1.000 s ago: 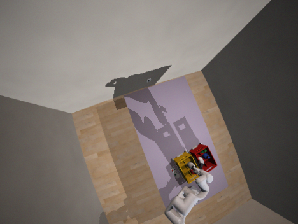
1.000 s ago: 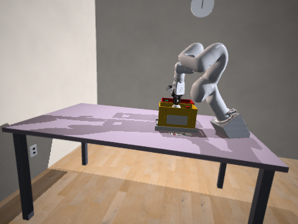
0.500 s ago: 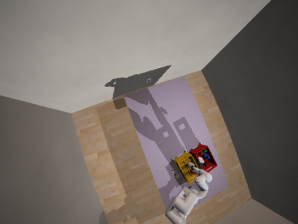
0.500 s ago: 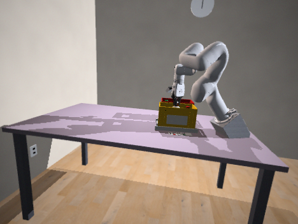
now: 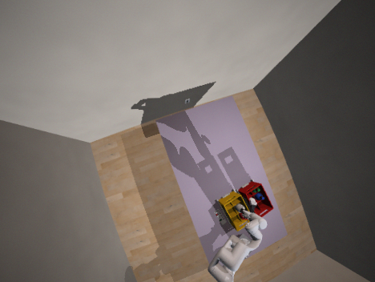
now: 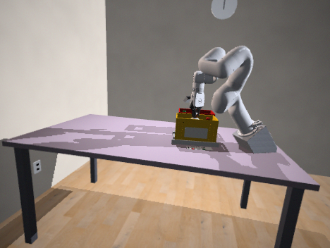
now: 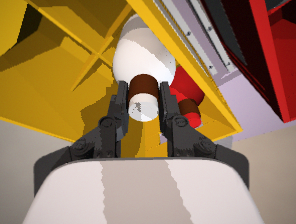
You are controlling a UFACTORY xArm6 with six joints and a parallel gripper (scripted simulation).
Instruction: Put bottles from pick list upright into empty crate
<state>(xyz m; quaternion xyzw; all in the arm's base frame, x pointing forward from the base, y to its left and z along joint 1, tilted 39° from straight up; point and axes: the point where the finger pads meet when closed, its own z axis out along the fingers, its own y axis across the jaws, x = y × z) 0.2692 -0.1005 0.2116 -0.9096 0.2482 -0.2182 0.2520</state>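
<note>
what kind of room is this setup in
Probably a plain indoor test room: a purple table on a wood plank floor, walls with an outlet and a round clock, and a robot arm working over two crates.

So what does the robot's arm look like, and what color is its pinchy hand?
The arm is smooth, rounded and pale grey-white, with thick tube-like links, standing on a grey wedge-shaped base. The gripper has a white body and dark charcoal metal fingers with round pivot joints. No cables show, but there is a small round mark on the gripper's white body.
</note>
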